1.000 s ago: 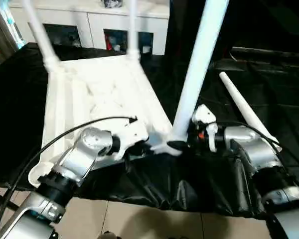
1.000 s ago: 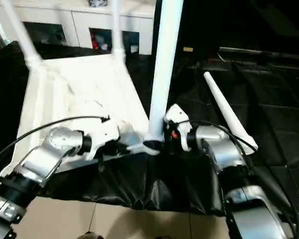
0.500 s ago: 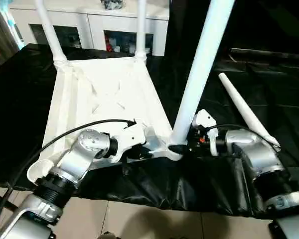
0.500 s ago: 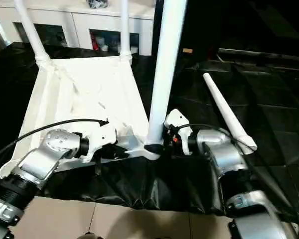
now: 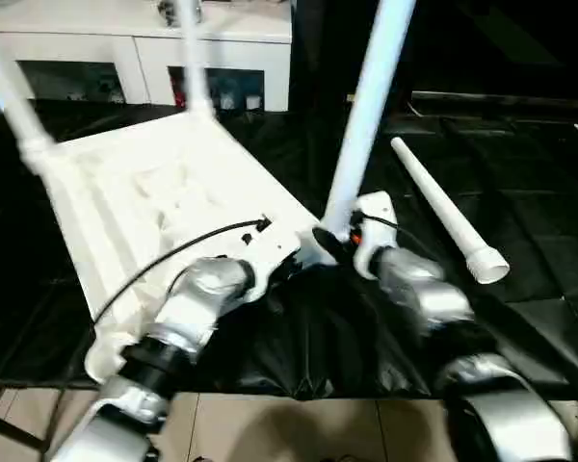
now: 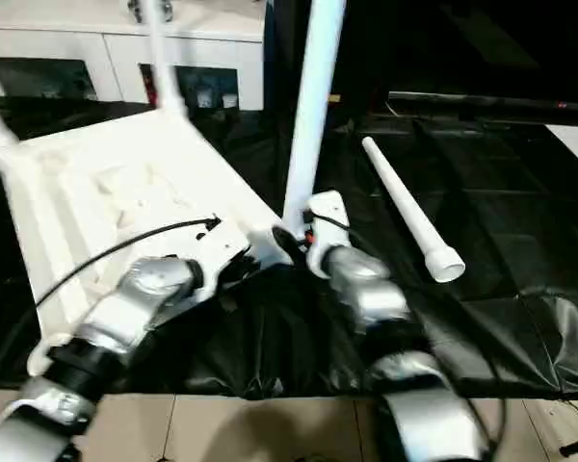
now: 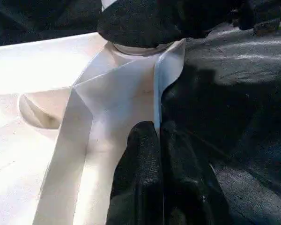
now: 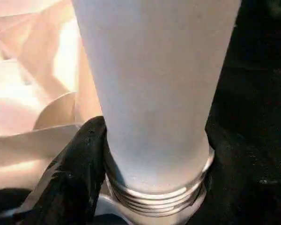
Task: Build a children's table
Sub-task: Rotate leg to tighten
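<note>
My left tool pinches the tabletop rim at its near corner. My right tool grips the upright leg in that socket. A loose leg lies beyond, right, on the black cloth.

White cabinet; tiled floor

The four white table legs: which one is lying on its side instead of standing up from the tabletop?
The loose leg on the black cloth, to the robot's right. The other three stand upright at corners of the tabletop.
</note>
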{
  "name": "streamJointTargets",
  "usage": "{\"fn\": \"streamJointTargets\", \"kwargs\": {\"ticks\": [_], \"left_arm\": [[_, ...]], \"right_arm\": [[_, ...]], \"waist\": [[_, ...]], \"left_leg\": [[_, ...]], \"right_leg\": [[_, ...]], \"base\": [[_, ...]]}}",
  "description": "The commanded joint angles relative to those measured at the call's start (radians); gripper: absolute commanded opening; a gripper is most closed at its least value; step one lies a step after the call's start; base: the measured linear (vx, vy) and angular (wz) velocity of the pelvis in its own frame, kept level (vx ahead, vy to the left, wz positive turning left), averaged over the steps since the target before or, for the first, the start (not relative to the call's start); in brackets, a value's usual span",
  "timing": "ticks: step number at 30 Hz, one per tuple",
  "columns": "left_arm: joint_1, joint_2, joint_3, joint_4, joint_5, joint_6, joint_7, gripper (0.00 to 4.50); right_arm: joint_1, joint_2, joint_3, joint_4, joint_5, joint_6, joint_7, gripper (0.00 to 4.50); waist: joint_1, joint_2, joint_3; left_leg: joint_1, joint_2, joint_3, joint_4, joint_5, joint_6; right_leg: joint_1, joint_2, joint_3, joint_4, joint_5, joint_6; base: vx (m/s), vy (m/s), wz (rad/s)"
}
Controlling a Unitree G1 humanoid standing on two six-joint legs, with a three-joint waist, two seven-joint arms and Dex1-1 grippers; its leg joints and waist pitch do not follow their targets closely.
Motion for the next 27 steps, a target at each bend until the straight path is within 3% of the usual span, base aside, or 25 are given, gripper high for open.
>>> {"fn": "streamJointTargets", "kwargs": {"ticks": [1, 6, 10, 11, 20, 25, 26, 27], "left_arm": [[-0.02, -0.038, -0.012, -0.021, -0.025, -0.025, -0.011, 0.0], [-0.003, -0.012, -0.021, -0.042, -0.044, -0.055, -0.081, 0.0], [0.023, 0.028, -0.032, -0.084, -0.074, -0.068, -0.176, 0.0], [0.031, 0.04, -0.03, -0.099, -0.086, -0.063, -0.208, 0.0], [0.048, 0.14, -0.055, -0.121, -0.118, -0.125, -0.403, 0.0], [0.049, 0.199, -0.059, -0.137, -0.133, -0.129, -0.502, 0.0], [0.051, 0.207, -0.06, -0.141, -0.134, -0.129, -0.514, 0.0], [0.052, 0.213, -0.061, -0.143, -0.136, -0.129, -0.522, 0.0]], "right_arm": [[-0.002, 0.035, 0.014, 0.056, -0.008, 0.007, 0.037, 3.44], [-0.005, 0.002, 0.023, 0.044, -0.007, -0.019, 0.106, 3.87], [0.014, -0.053, 0.054, -0.002, -0.013, -0.023, 0.214, 3.87], [0.027, -0.08, 0.07, -0.025, -0.018, -0.027, 0.276, 3.87], [0.126, -0.253, 0.156, -0.211, 0.011, -0.004, 0.659, 3.87], [0.164, -0.336, 0.204, -0.301, 0.036, 0.019, 0.834, 3.87], [0.169, -0.343, 0.209, -0.314, 0.039, 0.023, 0.85, 3.87], [0.172, -0.347, 0.212, -0.321, 0.041, 0.025, 0.859, 3.87]], "waist": [[0.003, 0.01, -0.078], [0.008, 0.009, -0.081], [0.012, 0.015, -0.083], [0.01, 0.013, -0.081], [0.029, 0.012, -0.075], [0.034, 0.011, -0.074], [0.037, -0.005, -0.076], [0.039, -0.001, -0.077]], "left_leg": [[0.006, 0.014, -0.005, -0.067, -0.271, 0.014], [0.001, 0.014, -0.003, -0.066, -0.238, 0.03], [0.0, 0.017, -0.002, -0.065, -0.221, 0.04], [0.0, 0.017, -0.002, -0.065, -0.223, 0.045], [0.007, 0.021, -0.002, -0.068, -0.266, 0.047], [0.008, 0.023, -0.002, -0.068, -0.269, 0.047], [0.004, 0.021, -0.003, -0.067, -0.249, 0.052], [0.004, 0.022, -0.003, -0.068, -0.238, 0.052]], "right_leg": [[0.051, -0.069, 0.042, -0.089, -0.337, -0.164], [0.058, -0.07, 0.043, -0.082, -0.288, -0.188], [0.061, -0.071, 0.044, -0.079, -0.249, -0.205], [0.06, -0.07, 0.044, -0.079, -0.249, -0.21], [0.053, -0.067, 0.043, -0.09, -0.353, -0.173], [0.052, -0.068, 0.045, -0.088, -0.351, -0.176], [0.058, -0.07, 0.045, -0.083, -0.354, -0.171], [0.057, -0.071, 0.045, -0.083, -0.352, -0.17]], "base": [[0.0, 0.0, 0.0], [0.0, 0.0, 0.0], [0.0, 0.0, 0.0], [0.0, 0.0, 0.0], [0.0, 0.0, 0.0], [0.0, 0.0, 0.0], [0.0, 0.0, 0.0], [0.0, 0.0, 0.0]]}}
